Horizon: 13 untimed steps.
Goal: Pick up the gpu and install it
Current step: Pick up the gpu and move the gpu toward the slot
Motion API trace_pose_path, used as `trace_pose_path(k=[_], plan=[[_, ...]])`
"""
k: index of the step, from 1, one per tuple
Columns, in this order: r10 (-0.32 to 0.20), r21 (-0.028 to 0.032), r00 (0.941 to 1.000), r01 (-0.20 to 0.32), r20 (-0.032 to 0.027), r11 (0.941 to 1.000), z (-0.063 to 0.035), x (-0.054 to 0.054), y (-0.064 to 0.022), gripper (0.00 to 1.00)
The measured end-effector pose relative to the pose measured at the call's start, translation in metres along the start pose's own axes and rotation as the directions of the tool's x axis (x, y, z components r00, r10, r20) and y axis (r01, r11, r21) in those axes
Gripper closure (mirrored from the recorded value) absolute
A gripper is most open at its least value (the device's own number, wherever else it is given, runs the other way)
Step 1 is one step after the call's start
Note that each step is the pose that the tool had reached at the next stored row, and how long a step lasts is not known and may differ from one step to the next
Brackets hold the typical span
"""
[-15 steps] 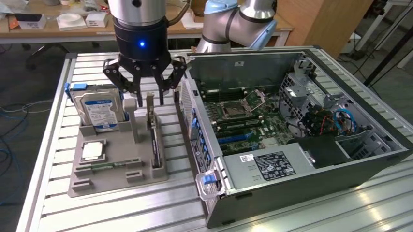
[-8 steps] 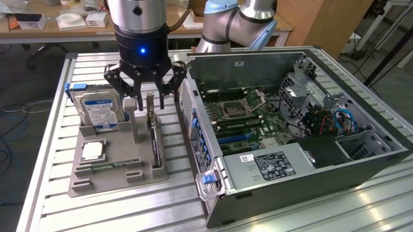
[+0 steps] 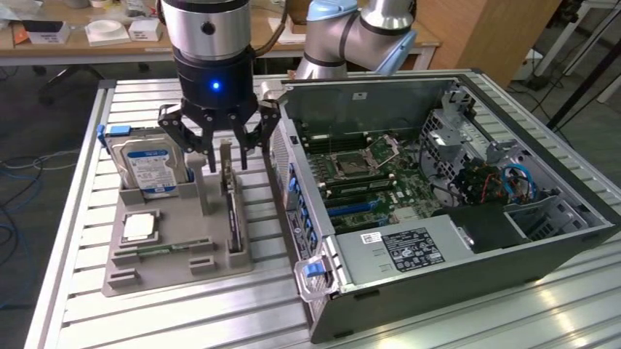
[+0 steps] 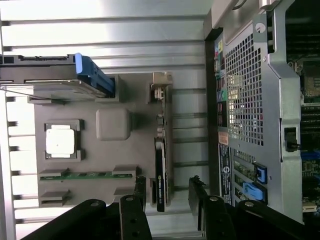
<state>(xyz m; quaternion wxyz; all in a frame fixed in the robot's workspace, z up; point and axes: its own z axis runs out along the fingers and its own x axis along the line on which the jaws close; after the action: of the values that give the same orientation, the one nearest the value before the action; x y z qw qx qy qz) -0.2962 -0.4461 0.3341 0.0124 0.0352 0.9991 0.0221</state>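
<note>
dark gpu point(image 3: 232, 212), grey tray point(image 3: 174, 270) — blue-labelled drive point(image 3: 150, 171)

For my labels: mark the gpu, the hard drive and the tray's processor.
gpu point(image 3: 233, 214): exterior view, the card's upper edge.
hard drive point(image 3: 150, 173): exterior view, its label.
processor point(image 3: 141, 227): exterior view, its silver lid.

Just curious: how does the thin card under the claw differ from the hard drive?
The gpu is dark and thin; the hard drive is silver, thicker, blue-white labelled. The open claw straddles the gpu; the hard drive stands apart. Both stand on edge in the gray holder.
</note>
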Motion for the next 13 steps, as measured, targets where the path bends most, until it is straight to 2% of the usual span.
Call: trace_pose_path(k=[13], plan=[[0.0,0.0001,1.0,0.0,-0.0001,1.0,0.0147,0.0,-0.0062,0.53]])
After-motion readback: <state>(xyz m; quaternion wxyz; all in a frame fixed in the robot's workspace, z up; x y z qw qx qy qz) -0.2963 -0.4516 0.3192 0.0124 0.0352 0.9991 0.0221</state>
